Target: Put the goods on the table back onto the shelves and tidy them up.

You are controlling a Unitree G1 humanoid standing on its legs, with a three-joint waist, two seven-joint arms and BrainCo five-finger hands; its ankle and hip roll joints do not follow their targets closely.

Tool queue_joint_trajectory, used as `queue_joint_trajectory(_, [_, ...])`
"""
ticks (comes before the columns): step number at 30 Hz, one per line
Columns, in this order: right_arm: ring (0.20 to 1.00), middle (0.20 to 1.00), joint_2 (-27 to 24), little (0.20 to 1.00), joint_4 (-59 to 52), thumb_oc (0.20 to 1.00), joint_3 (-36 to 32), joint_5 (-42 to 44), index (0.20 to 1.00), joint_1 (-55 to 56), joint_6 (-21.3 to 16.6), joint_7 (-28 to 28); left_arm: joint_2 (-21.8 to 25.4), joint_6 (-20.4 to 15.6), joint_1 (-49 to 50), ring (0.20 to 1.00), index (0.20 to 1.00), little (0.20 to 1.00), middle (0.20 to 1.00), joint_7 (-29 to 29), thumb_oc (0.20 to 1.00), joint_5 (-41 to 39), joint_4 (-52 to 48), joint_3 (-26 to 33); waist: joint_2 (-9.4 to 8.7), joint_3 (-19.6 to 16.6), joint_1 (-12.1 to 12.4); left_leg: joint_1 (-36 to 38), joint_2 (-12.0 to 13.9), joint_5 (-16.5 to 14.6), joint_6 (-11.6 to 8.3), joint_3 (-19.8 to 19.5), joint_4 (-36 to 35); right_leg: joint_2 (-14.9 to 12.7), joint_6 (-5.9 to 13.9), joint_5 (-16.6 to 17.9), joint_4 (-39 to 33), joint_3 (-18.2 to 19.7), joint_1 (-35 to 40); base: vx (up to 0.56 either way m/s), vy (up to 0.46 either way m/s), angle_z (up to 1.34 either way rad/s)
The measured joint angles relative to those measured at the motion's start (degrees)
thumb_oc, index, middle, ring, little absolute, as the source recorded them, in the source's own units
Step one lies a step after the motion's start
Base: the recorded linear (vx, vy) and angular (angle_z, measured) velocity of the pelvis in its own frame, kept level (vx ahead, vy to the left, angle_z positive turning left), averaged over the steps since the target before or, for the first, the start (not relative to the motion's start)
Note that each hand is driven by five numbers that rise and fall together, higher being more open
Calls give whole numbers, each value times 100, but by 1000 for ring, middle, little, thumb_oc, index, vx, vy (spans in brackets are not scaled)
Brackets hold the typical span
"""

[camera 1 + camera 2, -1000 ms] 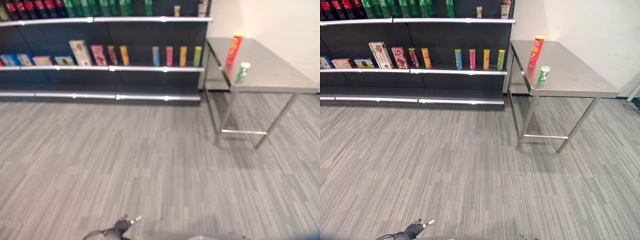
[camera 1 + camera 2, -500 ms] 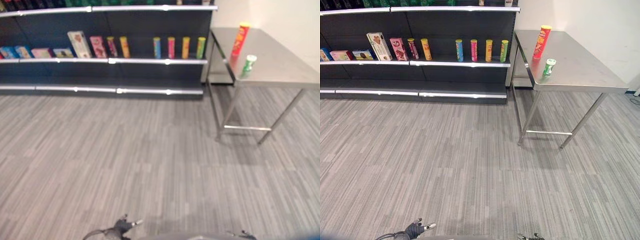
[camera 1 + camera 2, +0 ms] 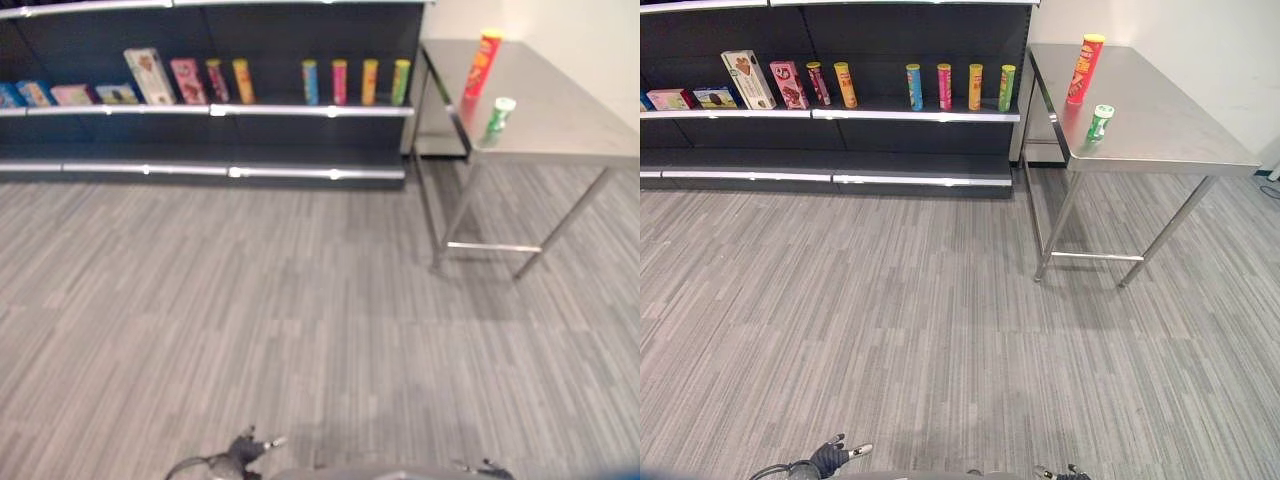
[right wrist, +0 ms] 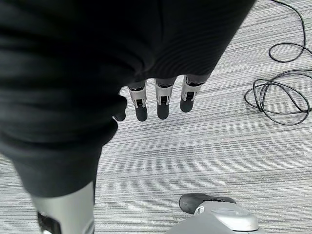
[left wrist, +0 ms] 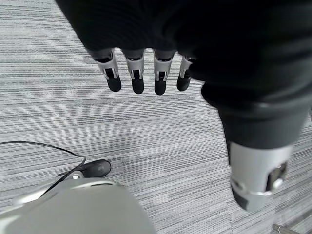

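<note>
Since the earlier frames the whole picture has shifted upward, so the camera moved; goods unchanged. Steel table (image 3: 1160,140) carries a tall red can (image 3: 1085,69) toward its far edge, and a small green can (image 3: 1099,122) near its left edge. Dark shelves (image 3: 840,115) hold six upright tubes (image 3: 957,86) and boxes (image 3: 740,80) on the middle board. Wrist views add what the head views lack: left hand (image 5: 146,73) and right hand (image 4: 156,97), fingers straight, hanging empty over grey floor (image 3: 940,330).
</note>
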Motion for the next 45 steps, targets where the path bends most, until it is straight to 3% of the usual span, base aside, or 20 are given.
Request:
queue_joint_trajectory(6, [1000,1000,3,1000,-5,1000,2,114,1000,-127,-5,5,35,-19,-24,1000,1000,1000,1000,-3,1000,-254,-5,41,-36,169,12,-308,10,-112,-179,29,423,-7,-43,-220,426,96,-316,6,-71,-3])
queue_joint_trajectory(8, [1000,1000,31,1000,4,1000,9,223,1000,-301,-5,6,131,-29,-257,1000,1000,1000,1000,-1,1000,-405,7,51,-329,428,43,-1030,-84,-200,-316,19,1686,-235,-274,-217,582,153,-467,34,-70,-8])
queue_joint_trajectory(11, [1000,1000,-86,1000,-3,1000,6,276,1000,-334,-43,-9,78,-29,-211,1000,1000,1000,1000,-5,1000,-418,44,48,-291,543,72,-1560,78,-334,-489,-32,2613,-190,-542,-243,484,146,-360,234,-17,2])
queue_joint_trajectory(14, [1000,1000,-94,1000,-25,1000,15,344,1000,-314,-27,-30,76,-76,-259,1000,1000,1000,1000,-3,1000,-506,18,47,-277,619,98,-1896,274,-281,-500,-22,2109,-190,-581,-145,149,-26,-127,293,47,30])
queue_joint_trajectory(18, [1000,1000,-184,1000,20,1000,16,337,1000,-514,-61,-89,17,-131,-252,1000,1000,1000,1000,5,1000,-628,48,64,-161,652,268,-2205,441,241,-834,-259,211,-142,-331,-162,-260,6,62,362,89,4])
queue_joint_trajectory(20, [1000,1000,-252,1000,5,1000,6,332,1000,-666,-113,-112,-38,-140,-241,1000,1000,1000,1000,7,1000,-626,46,121,-36,714,386,-2235,553,447,-885,-310,-219,-103,-238,-184,-615,233,474,665,263,-43])
queue_joint_trajectory(22, [1000,1000,-251,1000,98,1000,8,321,1000,-680,-143,-105,-83,-120,-118,1000,1000,1000,1000,6,1000,-623,184,267,95,641,493,-1998,689,596,-759,-157,-165,-120,-95,-296,-788,511,899,593,276,-82])
queue_joint_trajectory(24, [1000,1000,-135,1000,98,1000,15,295,1000,-619,-153,-84,5,-122,-90,1000,1000,1000,1000,46,1000,-621,199,282,-125,506,579,-1939,482,1085,-548,154,232,-519,190,-514,-585,710,945,516,252,-84])
queue_joint_trajectory(25, [1000,1000,-104,1000,99,1000,14,222,1000,-625,-152,-56,44,-103,-120,1000,1000,1000,1000,54,1000,-621,160,385,-244,507,554,-1860,324,1009,-328,275,239,-682,358,-597,-208,720,863,358,208,-67])
queue_joint_trajectory(26, [1000,1000,-101,1000,92,1000,10,215,1000,-614,-150,-48,37,-103,-93,1000,1000,1000,1000,54,1000,-621,151,442,-239,497,556,-1754,319,1087,-210,330,177,-745,436,-652,134,681,725,182,145,-34])
queue_joint_trajectory(27, [1000,1000,-84,1000,54,1000,13,215,1000,-500,-147,-46,87,-124,-194,1000,1000,1000,1000,75,1000,-622,98,443,-209,447,512,-1487,237,1104,109,311,17,-827,676,-575,729,544,555,291,229,-14])
queue_joint_trajectory(29, [1000,1000,-61,1000,48,1000,-54,222,1000,-419,-118,-43,249,-163,-356,1000,1000,1000,1000,83,1000,-623,-121,368,-278,368,480,-1160,67,808,234,380,-24,-1129,1074,-361,2425,594,-114,300,184,-21])
queue_joint_trajectory(31, [1000,1000,-62,1000,-30,1000,-102,229,1000,-402,-125,-43,310,-186,-460,1000,1000,1000,1000,86,1000,-623,-130,325,-190,320,365,-962,14,738,321,361,-71,-1242,1071,-461,2967,468,-443,355,137,-10])
queue_joint_trajectory(33, [1000,1000,-53,1000,-25,1000,-82,229,1000,-399,-122,-41,319,-260,-492,1000,1000,1000,1000,122,1000,-625,-218,317,-79,272,307,-714,-5,648,440,365,-64,-1372,1122,-526,2729,379,-725,436,170,-21])
queue_joint_trajectory(34, [1000,1000,-94,1000,-11,1000,-103,229,1000,-389,-119,-33,306,-265,-455,1000,1000,1000,1000,122,1000,-627,-275,204,99,201,276,-483,74,300,555,298,-231,-1237,1226,-596,2234,347,-874,381,146,-31])
queue_joint_trajectory(35, [1000,1000,-75,1000,-46,1000,-79,229,1000,-397,-130,-27,330,-252,-393,1000,1000,1000,1000,115,1000,-626,-214,217,75,166,249,-444,47,408,339,339,-222,-1226,1211,-570,1833,459,-1022,292,84,-24])
queue_joint_trajectory(39, [1000,1000,-100,1000,-62,1000,-25,238,1000,-291,-111,13,266,-259,-427,1000,1000,1000,1000,112,1000,-624,-239,204,49,149,-82,-327,82,29,447,198,-223,-660,1115,-30,903,443,-1799,558,106,17])
queue_joint_trajectory(40, [1000,1000,-94,1000,-9,1000,-32,250,1000,-271,-105,12,241,-242,-418,1000,1000,1000,1000,112,1000,-620,-145,206,7,141,-152,-251,116,-75,377,103,-215,-372,1090,295,517,707,-2001,335,12,15])
queue_joint_trajectory(43, [1000,1000,-101,1000,48,1000,-35,283,1000,19,-69,10,142,-242,-266,1000,1000,1000,1000,32,1000,-617,-96,201,-205,95,-323,136,40,-293,34,-208,-261,-354,1019,841,61,663,-1946,494,-30,58])
queue_joint_trajectory(45, [1000,1000,-146,1000,156,1000,-70,284,1000,202,-65,10,-35,-244,-181,1000,1000,1000,1000,-10,1000,-615,-85,201,-56,3,-392,317,324,-530,-157,-531,-246,-266,890,885,226,236,-1759,424,-67,70])
